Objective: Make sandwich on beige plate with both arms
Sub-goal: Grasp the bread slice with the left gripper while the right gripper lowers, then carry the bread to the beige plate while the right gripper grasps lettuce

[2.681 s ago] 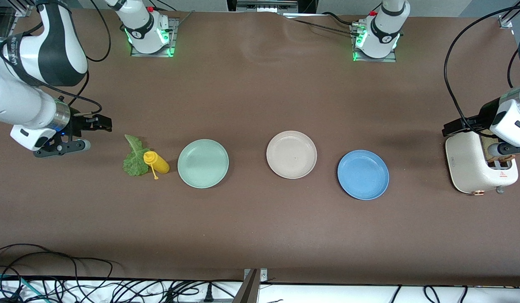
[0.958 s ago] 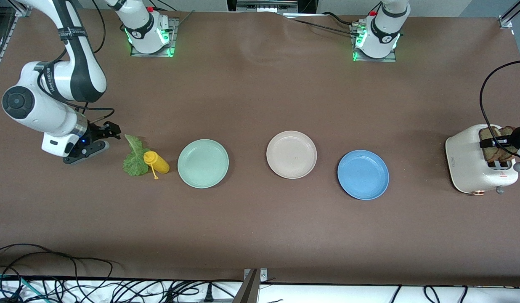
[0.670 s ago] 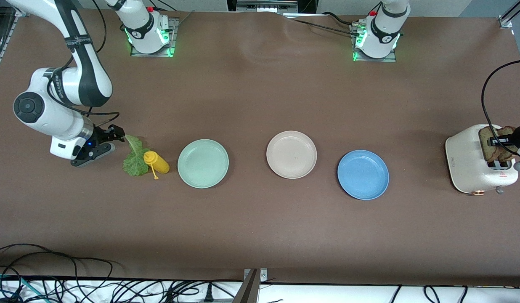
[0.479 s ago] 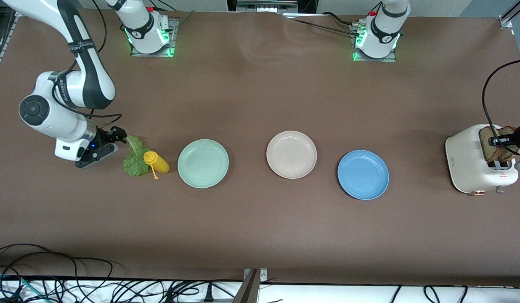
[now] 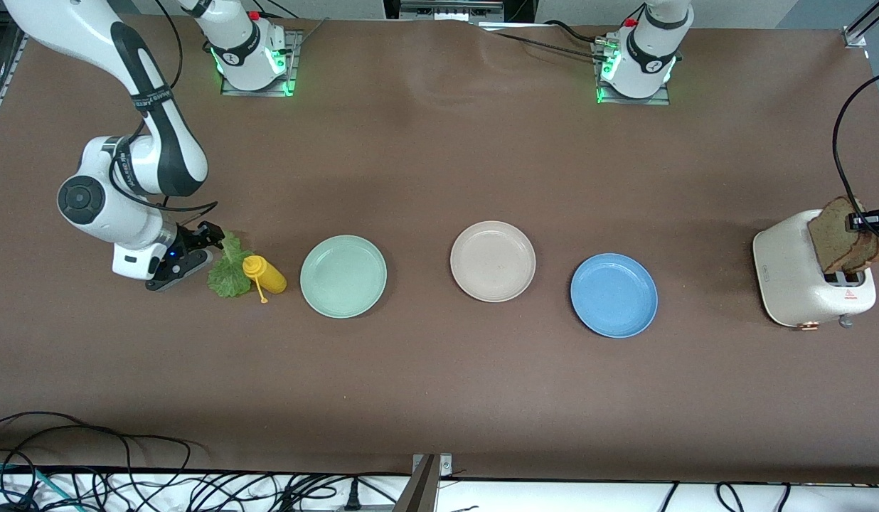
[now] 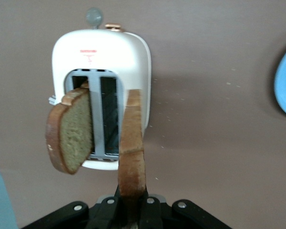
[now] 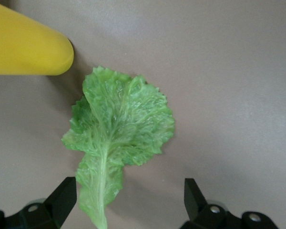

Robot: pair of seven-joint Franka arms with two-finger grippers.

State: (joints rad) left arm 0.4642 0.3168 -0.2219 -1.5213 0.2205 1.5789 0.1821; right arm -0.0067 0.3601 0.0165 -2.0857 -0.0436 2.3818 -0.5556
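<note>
Left gripper (image 6: pixel 131 210): jaws clamped on one bread slice (image 6: pixel 132 148), held edge-on over the toaster (image 6: pixel 102 52). The slice looks clear of its slot. A second slice (image 6: pixel 71 129) leans out of the other slot, not gripped. In the front view the toaster (image 5: pixel 795 274) stands at the bench edge at the left arm's end, both slices (image 5: pixel 838 235) showing above it.

Right gripper (image 7: pixel 128 205): jaws wide apart, straddling the stem end of the lettuce leaf (image 7: pixel 117 138), which lies flat on the bench. Nothing held. We cannot tell whether the fingertips touch the bench. A yellow squeeze bottle (image 7: pixel 26 47) lies just beside the leaf's ruffled end. In the front view the gripper (image 5: pixel 201 242) sits low at the leaf (image 5: pixel 230 270), toward the right arm's end of the bench.

Beige plate (image 5: pixel 493 261): bare, mid-bench, between the mint green plate (image 5: pixel 343 276) and the blue plate (image 5: pixel 614 295). No sandwich parts on it yet.

Step in hand, as we judge it: first fetch. Left arm is drawing out the bottom slice; right arm is set to take the lettuce.

Next move, we reckon: left arm carries its slice over the blue plate to the beige one and lays it flat, which calls for turning the slice from edge-on to level. Right jaws need to close on the thin stem without snagging the bottle.
</note>
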